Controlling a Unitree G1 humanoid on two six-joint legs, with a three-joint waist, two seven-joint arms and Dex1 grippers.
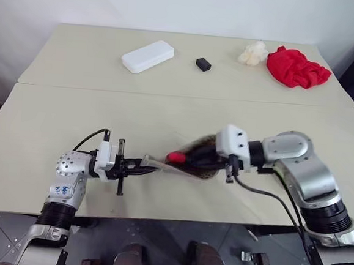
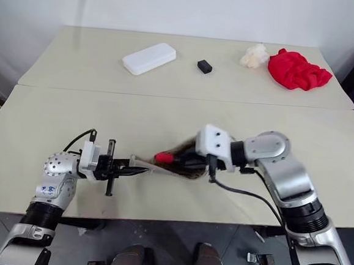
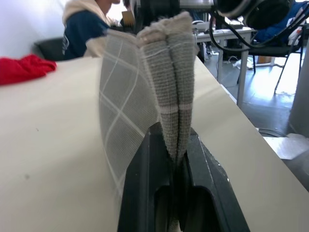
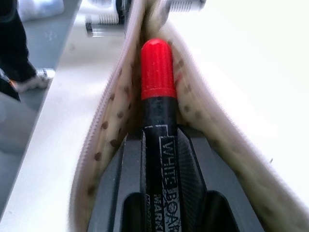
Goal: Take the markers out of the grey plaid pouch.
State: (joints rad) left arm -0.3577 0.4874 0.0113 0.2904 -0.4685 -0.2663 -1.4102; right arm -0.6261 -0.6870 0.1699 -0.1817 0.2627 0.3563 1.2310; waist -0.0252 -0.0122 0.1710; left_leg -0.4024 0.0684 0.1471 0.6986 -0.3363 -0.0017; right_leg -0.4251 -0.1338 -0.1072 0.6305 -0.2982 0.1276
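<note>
While the left gripper (image 1: 139, 165) pinches the grey plaid pouch (image 3: 145, 96) end, the right gripper (image 4: 159, 159) jaws clamp the red-capped marker (image 4: 157, 96) lengthwise (still inside the mouth).

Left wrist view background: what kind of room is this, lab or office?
Probably a shared lab or office workspace: a seated person in a dark blue top, metal-legged desks behind, and the plain beige worktable under the robot.

Left gripper (image 2: 138, 172) pinching the end of the grey plaid fabric pouch (image 2: 176, 162), held just above the beige table (image 2: 166, 116). Right gripper (image 2: 173, 160) inside its mouth, clamped on a dark, red-capped marker (image 2: 164, 158). Farther back: white plastic case (image 2: 149, 58), small black block (image 2: 204, 66), crumpled red cloth (image 2: 297, 70).
</note>
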